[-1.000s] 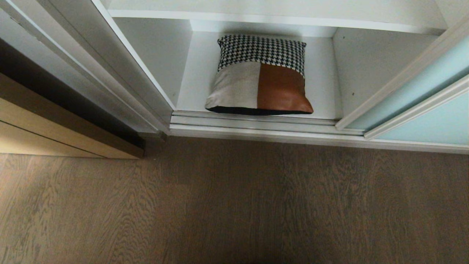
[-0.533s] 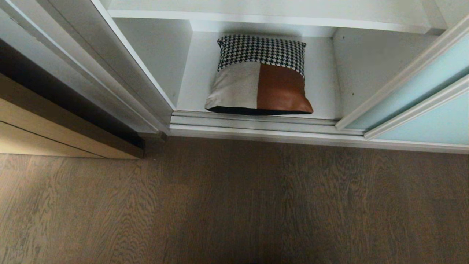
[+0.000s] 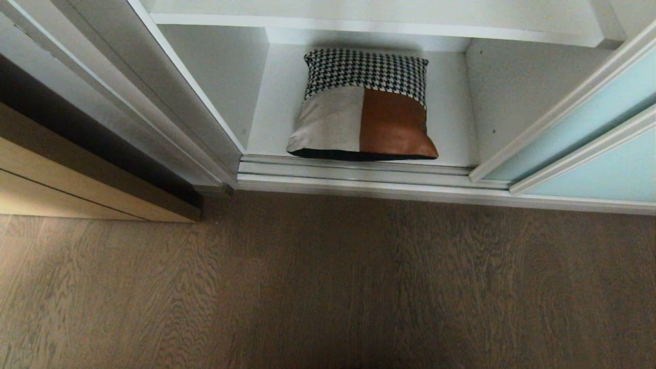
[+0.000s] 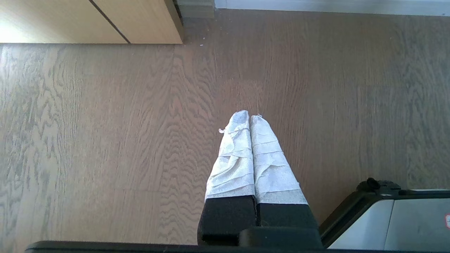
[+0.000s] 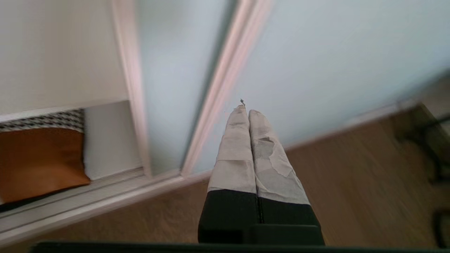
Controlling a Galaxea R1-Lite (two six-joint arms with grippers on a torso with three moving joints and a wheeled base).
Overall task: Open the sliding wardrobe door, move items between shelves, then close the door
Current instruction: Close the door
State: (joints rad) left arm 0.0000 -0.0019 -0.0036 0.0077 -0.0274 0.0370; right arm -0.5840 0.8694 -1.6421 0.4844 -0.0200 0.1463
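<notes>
A square cushion (image 3: 364, 107) with a houndstooth band and beige and rust patches lies on the bottom white shelf (image 3: 274, 118) of the open wardrobe. In the right wrist view its rust patch (image 5: 38, 160) shows too. The aqua sliding wardrobe door (image 3: 599, 115) stands slid to the right of the opening. Another aqua panel (image 3: 605, 171) overlaps it in front. Neither arm shows in the head view. My right gripper (image 5: 248, 112) is shut and empty, low over the floor, pointing at the aqua glass (image 5: 316, 63). My left gripper (image 4: 249, 117) hangs shut and empty over the floor.
A ridged metal floor track (image 3: 359, 174) runs along the wardrobe's front. A tan wooden door (image 3: 77, 189) stands at the left. An upper shelf board (image 3: 359, 23) roofs the cushion's compartment. Wooden floor (image 3: 328, 287) spreads before the wardrobe. Part of my base (image 4: 390, 218) shows beside the left gripper.
Nothing in the head view has visibly moved; the cushion and the doors stay where they were.
</notes>
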